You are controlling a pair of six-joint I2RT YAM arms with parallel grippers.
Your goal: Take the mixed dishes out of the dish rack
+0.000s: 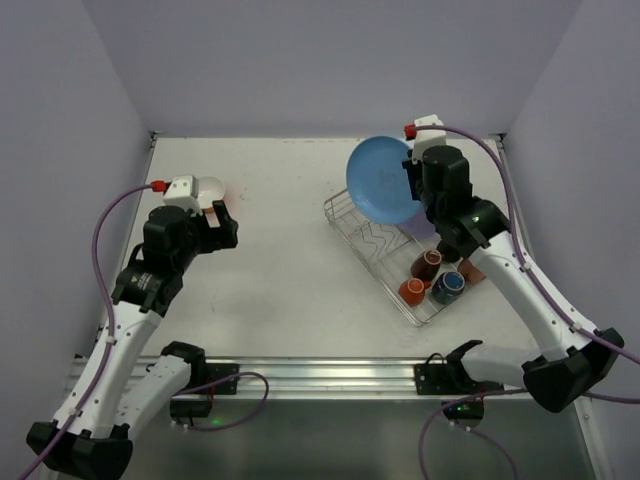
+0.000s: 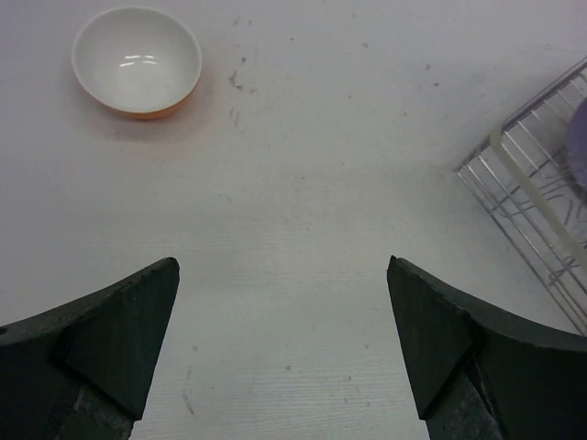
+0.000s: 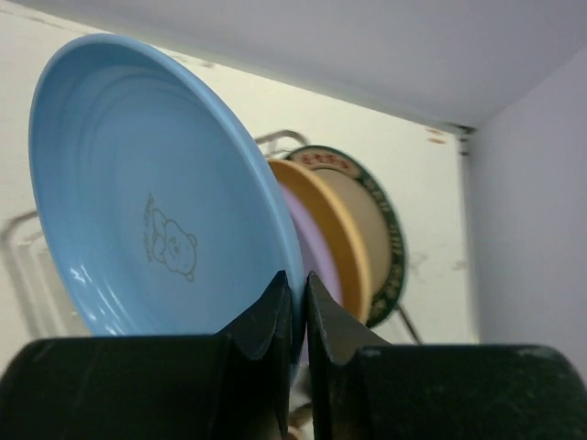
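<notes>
My right gripper (image 3: 295,280) is shut on the rim of a blue plate (image 3: 156,183) with a small bear drawing. In the top view this plate (image 1: 380,180) hangs tilted over the far end of the silver wire dish rack (image 1: 345,228), with the right gripper (image 1: 412,188) at its right edge. Behind it stand a lavender plate (image 3: 313,244), a tan plate (image 3: 348,257) and a white plate with a dark patterned rim (image 3: 394,257). My left gripper (image 2: 282,266) is open over bare table, short of the orange bowl (image 2: 137,61) with its white inside.
A brown mug (image 1: 427,264), an orange mug (image 1: 412,290) and a blue mug (image 1: 448,286) sit at the rack's near end. A corner of the rack (image 2: 537,197) shows at the right of the left wrist view. The bowl (image 1: 210,187) lies at the far left, by the left gripper (image 1: 222,215).
</notes>
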